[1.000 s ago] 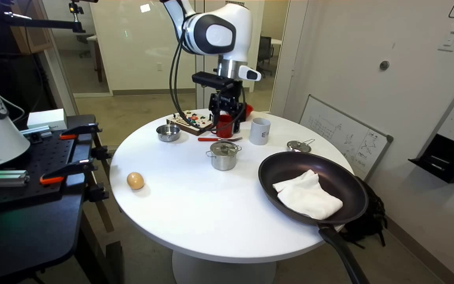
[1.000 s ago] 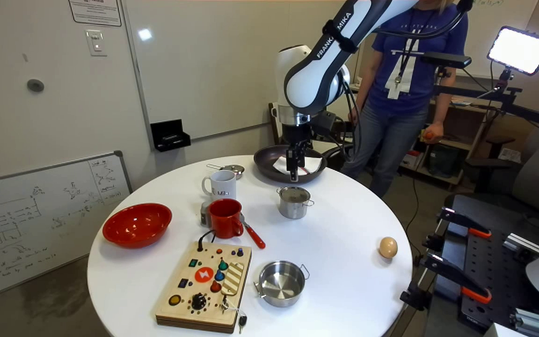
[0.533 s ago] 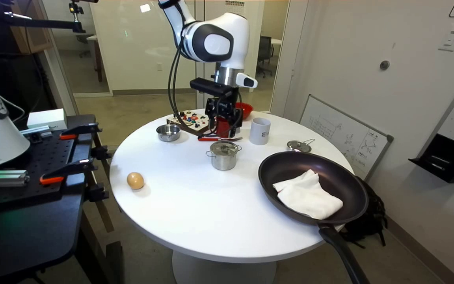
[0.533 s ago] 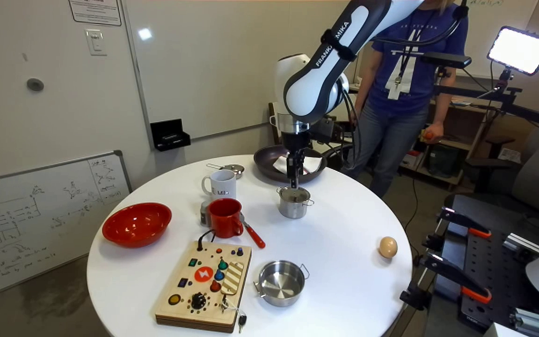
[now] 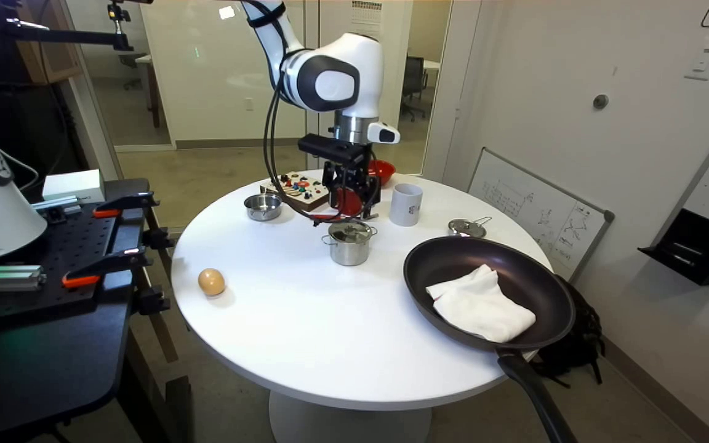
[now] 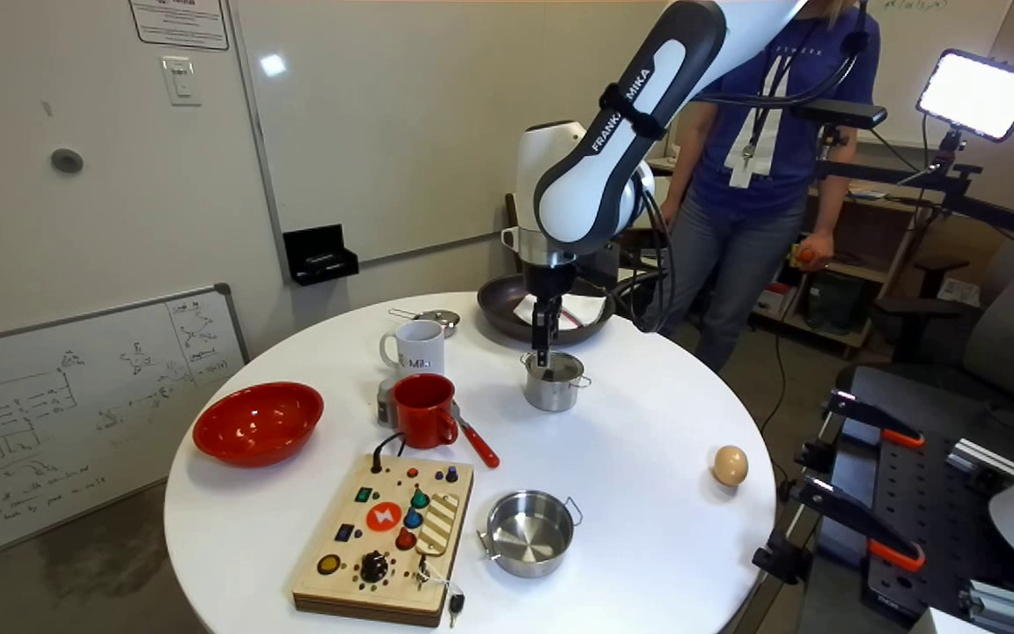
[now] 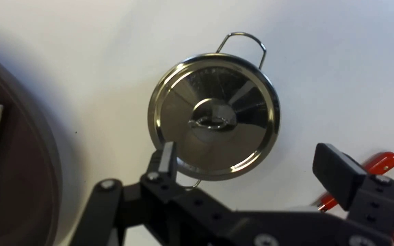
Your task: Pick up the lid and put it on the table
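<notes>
White and round, the table [image 5: 280,326] bears a small steel pot [image 6: 551,394] with the silver lid [image 7: 214,114] seated on top. Near the lid hangs the gripper [image 7: 246,164], jaws spread wide, holding nothing. In the wrist view, the lid's loop handle [image 7: 212,127] sits up and left of the gap's middle; centring it between the pads [image 7: 165,158] before lowering, then lifting straight up, should avoid dragging the pot.
</notes>
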Available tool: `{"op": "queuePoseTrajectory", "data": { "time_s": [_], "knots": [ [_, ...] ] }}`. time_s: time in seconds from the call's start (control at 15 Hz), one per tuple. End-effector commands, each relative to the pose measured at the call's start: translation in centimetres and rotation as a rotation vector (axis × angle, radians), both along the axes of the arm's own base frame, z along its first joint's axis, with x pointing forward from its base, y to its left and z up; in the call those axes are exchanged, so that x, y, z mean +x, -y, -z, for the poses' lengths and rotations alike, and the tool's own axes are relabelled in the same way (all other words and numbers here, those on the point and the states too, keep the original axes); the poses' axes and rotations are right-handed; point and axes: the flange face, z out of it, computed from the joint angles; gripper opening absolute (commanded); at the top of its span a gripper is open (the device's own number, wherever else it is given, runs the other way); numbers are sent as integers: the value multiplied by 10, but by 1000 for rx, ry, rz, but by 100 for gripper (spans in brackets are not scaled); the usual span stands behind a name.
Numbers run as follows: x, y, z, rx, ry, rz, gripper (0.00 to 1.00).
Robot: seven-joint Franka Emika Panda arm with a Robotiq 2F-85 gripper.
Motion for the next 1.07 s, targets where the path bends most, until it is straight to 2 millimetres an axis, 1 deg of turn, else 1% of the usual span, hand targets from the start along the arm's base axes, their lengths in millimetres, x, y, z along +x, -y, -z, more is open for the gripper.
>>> {"op": "queuePoseTrajectory", "data": {
  "time_s": [0.0,0.2,0.33,0.87,1.0],
  "knots": [
    [1,4,0,17,13,13,100],
    [1,8,1,42,5,22,100],
    [2,9,3,50,29,21,100],
    [4,10,24,42,-12,31,100],
    [7,17,25,40,-4,54,100]
  ]
}}
